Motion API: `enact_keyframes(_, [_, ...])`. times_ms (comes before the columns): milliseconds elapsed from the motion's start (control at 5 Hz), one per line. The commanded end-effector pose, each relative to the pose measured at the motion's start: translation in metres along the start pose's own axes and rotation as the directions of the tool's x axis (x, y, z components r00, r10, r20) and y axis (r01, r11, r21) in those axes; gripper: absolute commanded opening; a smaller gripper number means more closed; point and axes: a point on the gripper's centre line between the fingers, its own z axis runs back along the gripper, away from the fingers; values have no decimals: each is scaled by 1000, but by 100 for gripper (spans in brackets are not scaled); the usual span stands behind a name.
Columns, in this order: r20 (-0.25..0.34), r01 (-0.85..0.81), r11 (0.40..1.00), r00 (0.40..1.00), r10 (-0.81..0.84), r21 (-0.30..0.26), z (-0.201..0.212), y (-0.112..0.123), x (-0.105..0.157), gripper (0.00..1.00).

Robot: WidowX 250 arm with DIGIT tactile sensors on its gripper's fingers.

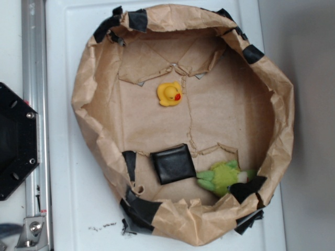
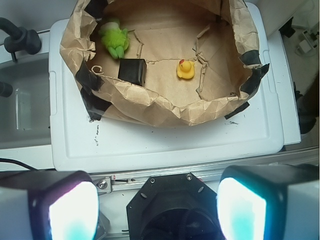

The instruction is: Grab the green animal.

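The green animal (image 1: 226, 177) is a fuzzy lime-green plush with darker limbs. It lies at the lower right inside a round brown paper basin (image 1: 94, 78), against the paper wall. In the wrist view it (image 2: 115, 39) sits at the upper left of the basin (image 2: 165, 107). My gripper (image 2: 157, 210) is open and empty, its two fingers (image 2: 72, 210) wide apart at the bottom of the wrist view. It hovers high over the robot's black base (image 2: 172, 205), well short of the basin. The gripper is out of the exterior view.
A yellow rubber duck (image 1: 170, 94) with a red beak stands mid-basin. A black square pad (image 1: 173, 163) lies just left of the plush. The basin rests on a white lid (image 1: 73, 209). A metal rail (image 1: 32, 63) and the black base (image 1: 15, 141) are at the left.
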Motion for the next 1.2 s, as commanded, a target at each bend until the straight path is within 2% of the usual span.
enact_keyframes(0, [0, 0, 1000, 1000, 0, 0, 0, 0, 0, 100])
enact_keyframes(200, [217, 240, 967, 943, -254, 87, -30, -7, 39, 100])
enact_keyframes(400, [373, 312, 948, 873, -314, 68, -66, -19, 86, 100])
enact_keyframes(600, [351, 343, 937, 872, -342, 62, -84, -17, 112, 100])
enact_keyframes(800, [290, 351, 936, 893, -344, 31, -121, -5, 141, 100])
enact_keyframes(1000, [260, 383, 924, 891, -373, 11, -146, 2, 149, 100])
